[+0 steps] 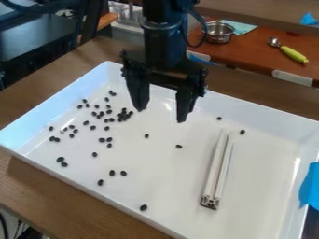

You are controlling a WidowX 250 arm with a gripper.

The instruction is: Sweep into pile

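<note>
Hovering open claw, scattered pellets

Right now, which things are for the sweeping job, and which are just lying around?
For the job: dark bits, white tray, white bar (probably the sweeper), gripper.

Just lying about: metal bowl, cloth, yellow-handled spoon.

- metal bowl, far, on red-brown counter
- teal cloth, right beside bowl
- metal spoon, yellow-green handle, far right, same counter
- blue tape, right side
</note>
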